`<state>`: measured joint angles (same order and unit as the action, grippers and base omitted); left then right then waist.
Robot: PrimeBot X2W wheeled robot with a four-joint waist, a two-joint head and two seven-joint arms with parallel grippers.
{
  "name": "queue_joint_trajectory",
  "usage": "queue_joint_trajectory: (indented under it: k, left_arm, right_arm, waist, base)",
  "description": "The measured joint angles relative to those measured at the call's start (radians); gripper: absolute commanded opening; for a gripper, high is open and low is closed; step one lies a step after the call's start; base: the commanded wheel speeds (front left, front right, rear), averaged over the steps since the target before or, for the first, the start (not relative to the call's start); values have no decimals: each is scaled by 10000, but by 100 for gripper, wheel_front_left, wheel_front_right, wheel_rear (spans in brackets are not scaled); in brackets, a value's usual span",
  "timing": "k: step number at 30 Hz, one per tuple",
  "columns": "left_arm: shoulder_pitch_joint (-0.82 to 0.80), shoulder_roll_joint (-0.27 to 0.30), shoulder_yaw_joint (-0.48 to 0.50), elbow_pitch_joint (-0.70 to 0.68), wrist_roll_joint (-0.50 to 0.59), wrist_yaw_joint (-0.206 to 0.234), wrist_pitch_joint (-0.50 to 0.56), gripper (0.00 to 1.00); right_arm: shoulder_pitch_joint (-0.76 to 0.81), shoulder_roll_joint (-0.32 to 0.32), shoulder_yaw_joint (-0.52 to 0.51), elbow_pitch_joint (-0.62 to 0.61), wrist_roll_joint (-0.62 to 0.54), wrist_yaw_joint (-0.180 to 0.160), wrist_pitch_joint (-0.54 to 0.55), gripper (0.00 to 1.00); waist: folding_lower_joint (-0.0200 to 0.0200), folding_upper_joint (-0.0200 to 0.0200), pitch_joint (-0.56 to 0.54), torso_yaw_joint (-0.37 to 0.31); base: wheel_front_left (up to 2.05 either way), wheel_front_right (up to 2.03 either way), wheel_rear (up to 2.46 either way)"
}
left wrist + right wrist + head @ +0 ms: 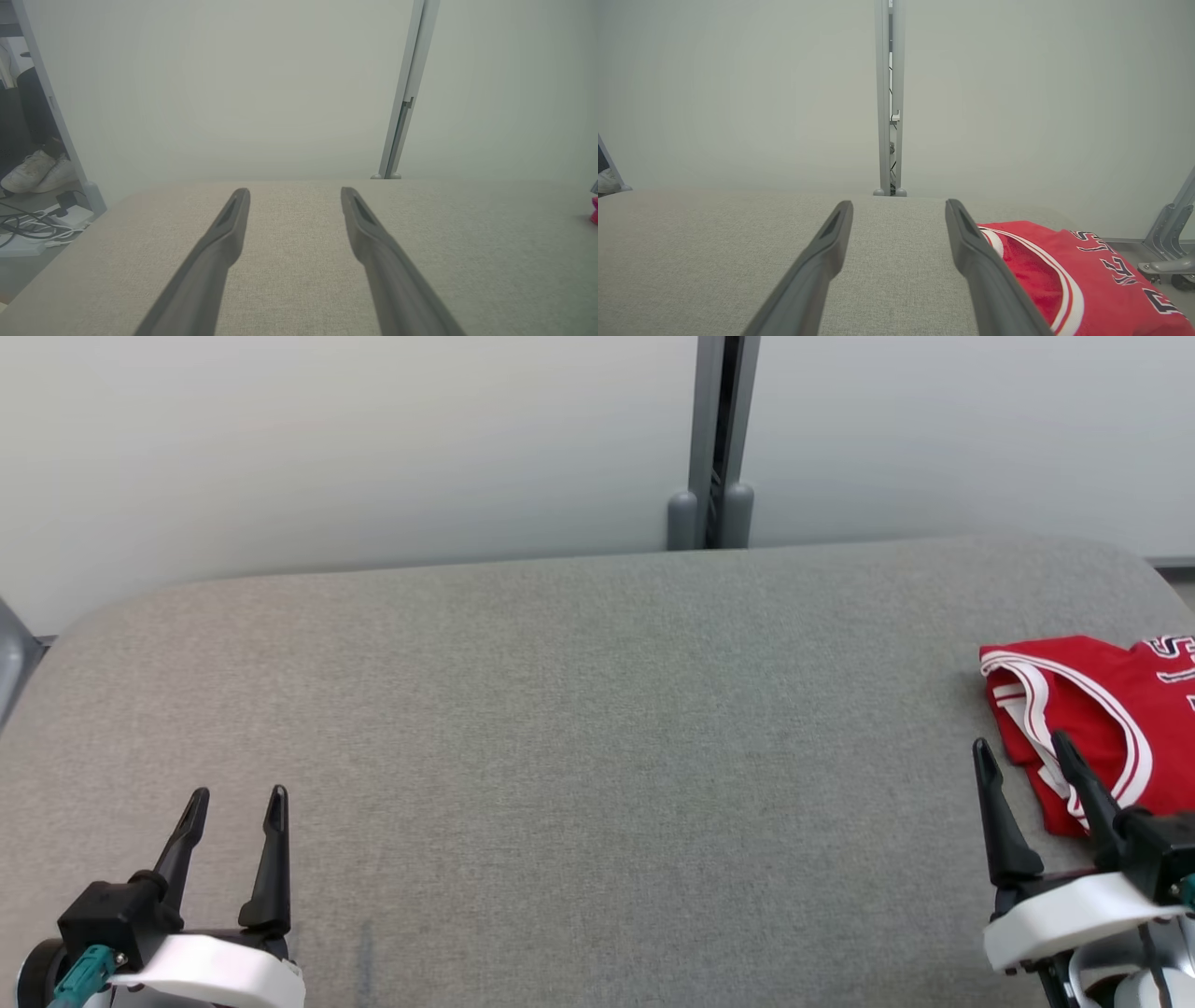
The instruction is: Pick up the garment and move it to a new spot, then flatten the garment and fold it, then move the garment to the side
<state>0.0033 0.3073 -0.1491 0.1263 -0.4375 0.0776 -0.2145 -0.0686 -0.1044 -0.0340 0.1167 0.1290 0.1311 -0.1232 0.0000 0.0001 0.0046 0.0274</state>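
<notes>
The garment (1106, 719) is a red jersey with white trim and dark lettering, lying folded at the right edge of the grey table (579, 728). In the right wrist view the garment (1087, 275) lies just right of my right finger. My right gripper (1025, 758) hovers open at the lower right, its fingers apart, one over the garment's near left edge, holding nothing. My left gripper (237, 797) stands open at the lower left over bare cloth; in the left wrist view the left gripper (295, 191) has nothing between its fingers.
A pale partition wall with a grey post (714, 439) stands behind the table. White shoes (37, 170) and cables lie on the floor beyond the table's left edge. A grey metal stand with a castor (1171, 242) is off the right end.
</notes>
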Motion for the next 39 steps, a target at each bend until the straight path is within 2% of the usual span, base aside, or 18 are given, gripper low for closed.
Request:
queue_joint_trajectory:
  k: [6,16,39]
  left_arm:
    - [313,38,-59,-215,2,115,130,100]
    - [771,115,-104,-339,-100,201,268,100]
    - [970,242,-213,-514,-242,337,514,100]
  right_arm:
    - [533,82,-44,-236,102,0,217,100]
    - [1451,146,-397,-811,132,-2,437,100]
    - [1719,305,-313,-1179,199,-2,614,100]
  waist:
    - [0,-1,-353,195]
    - [0,0,-626,17]
    - [0,0,-639,48]
  base:
    - [0,0,0]
    - [0,0,0]
    - [0,0,0]
